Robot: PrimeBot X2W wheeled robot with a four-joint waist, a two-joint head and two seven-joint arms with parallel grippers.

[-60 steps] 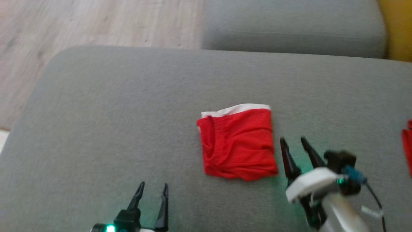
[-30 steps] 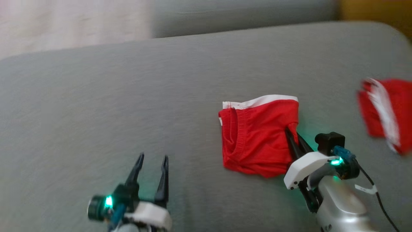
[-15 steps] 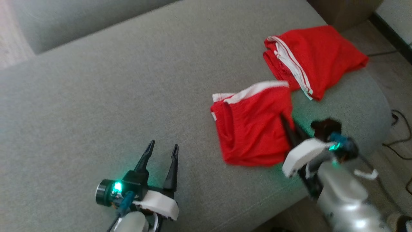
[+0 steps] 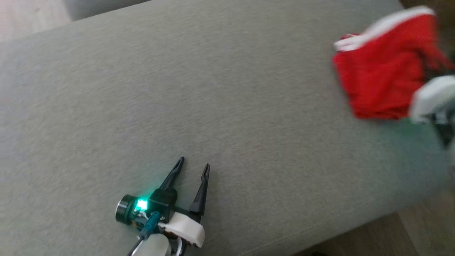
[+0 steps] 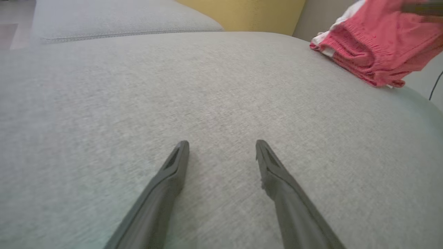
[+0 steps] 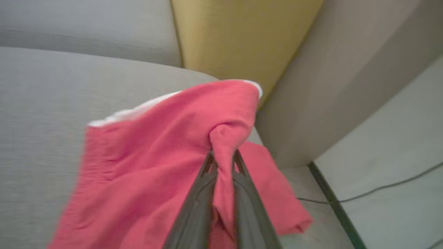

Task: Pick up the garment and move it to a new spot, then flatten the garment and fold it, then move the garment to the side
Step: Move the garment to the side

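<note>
**Right gripper clamped on red garment at cushion's right edge**

The right gripper [image 6: 223, 157] has its two dark fingers pressed together on a bunched fold of the red knit garment with a white waistband [image 6: 155, 148]. Fabric is squeezed between the fingers and bulges as a knot just above the tips. The rest of the cloth spreads to the left of the fingers in the right wrist view, white band along its upper edge.

The garment [image 4: 380, 78] sits at the right edge of the grey fabric sofa cushion [image 4: 213, 89], toward the far right corner (the head view is blurred there, so I cannot tell whether the lower hem touches the cushion).

The left gripper [image 4: 194, 163] has its fingers spread wide with nothing between them. It is low over the cushion near the front edge, well apart from the garment, with a green light [image 4: 142, 204] lit on its housing.

A yellow upholstered panel [image 6: 242, 38] stands behind the cushion, and a thin dark cable [image 6: 380, 188] runs beyond the right edge.
</note>
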